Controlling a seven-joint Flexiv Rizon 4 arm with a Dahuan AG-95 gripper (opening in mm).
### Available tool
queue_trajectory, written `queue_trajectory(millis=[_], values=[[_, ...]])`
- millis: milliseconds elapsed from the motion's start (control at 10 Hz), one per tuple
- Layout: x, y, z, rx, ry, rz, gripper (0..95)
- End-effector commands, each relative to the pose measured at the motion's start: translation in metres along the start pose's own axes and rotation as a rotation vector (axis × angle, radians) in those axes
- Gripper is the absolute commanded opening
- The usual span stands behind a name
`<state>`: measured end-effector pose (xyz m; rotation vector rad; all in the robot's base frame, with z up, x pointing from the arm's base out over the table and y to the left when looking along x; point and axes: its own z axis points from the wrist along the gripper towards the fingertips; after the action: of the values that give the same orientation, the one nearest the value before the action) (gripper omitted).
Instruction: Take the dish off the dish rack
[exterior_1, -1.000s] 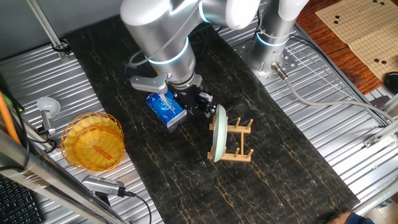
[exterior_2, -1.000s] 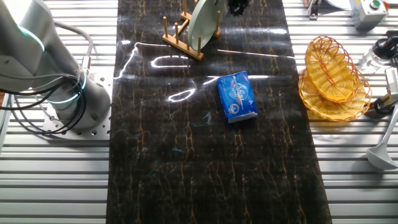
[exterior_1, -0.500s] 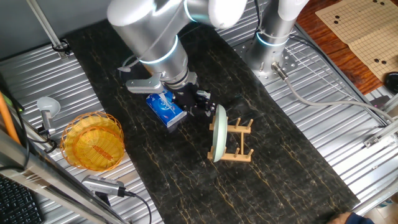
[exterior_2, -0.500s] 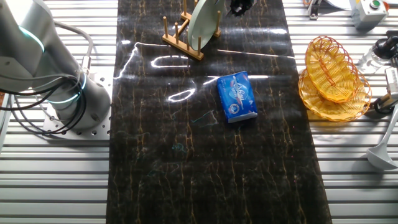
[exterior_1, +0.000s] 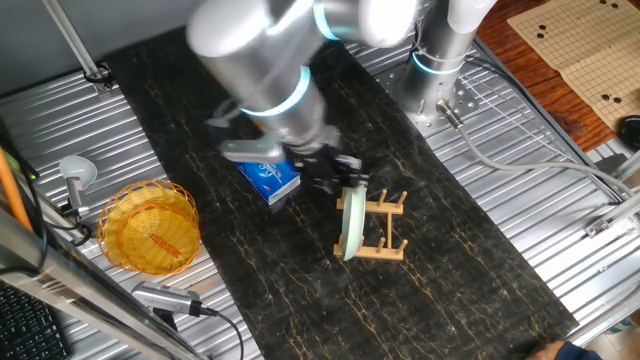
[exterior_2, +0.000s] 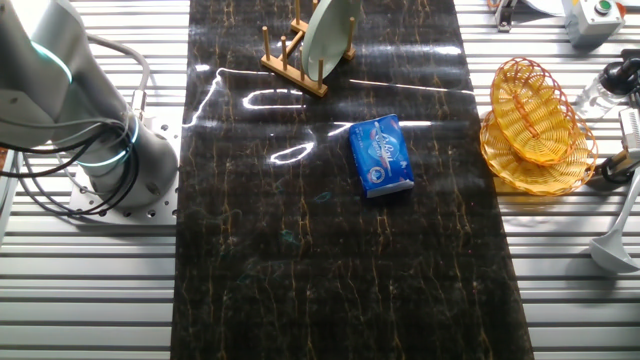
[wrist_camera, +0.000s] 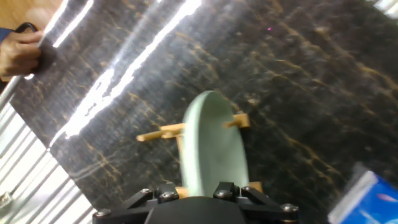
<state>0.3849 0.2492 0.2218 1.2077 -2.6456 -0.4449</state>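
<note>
The pale mint-green dish (exterior_1: 350, 226) stands on edge in the light-wood dish rack (exterior_1: 386, 238) on the dark mat. My gripper (exterior_1: 343, 181) hangs just above the dish's upper rim; the arm is blurred with motion. In the hand view the dish (wrist_camera: 212, 149) rises between my two finger bases, with the rack's pegs (wrist_camera: 160, 132) to either side. My gripper (wrist_camera: 198, 188) stands open, and its fingertips are hidden. In the other fixed view the dish (exterior_2: 328, 27) and the rack (exterior_2: 293, 62) sit at the top edge, with the gripper out of frame.
A blue packet (exterior_1: 270, 175) lies on the mat just left of the rack, but below and to the right of it in the other fixed view (exterior_2: 382, 153). A yellow woven basket (exterior_1: 150, 226) stands at the left on the ribbed metal table. The arm's base (exterior_1: 440, 70) is at the back.
The arm has swung right toward the rack, bringing the gripper over the dish's upper rim. In the other fixed view the gripper has left the top edge. The dish and rack have not moved.
</note>
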Motion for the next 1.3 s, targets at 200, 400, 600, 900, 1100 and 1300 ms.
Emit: queue_trajectory(millis=[200, 400, 600, 900, 1100, 1300], values=[[-0.001, 0.008, 0.017, -0.011, -0.011, -0.023, 38.0], [-0.001, 0.008, 0.017, -0.011, -0.014, -0.022, 38.0], [0.000, 0.004, 0.022, -0.010, -0.016, -0.024, 19.0], [0.001, 0.000, 0.030, -0.009, -0.021, -0.024, 19.0], [0.001, -0.001, 0.031, -0.009, -0.019, -0.015, 0.0], [0.001, -0.001, 0.031, -0.019, -0.019, -0.009, 0.0]])
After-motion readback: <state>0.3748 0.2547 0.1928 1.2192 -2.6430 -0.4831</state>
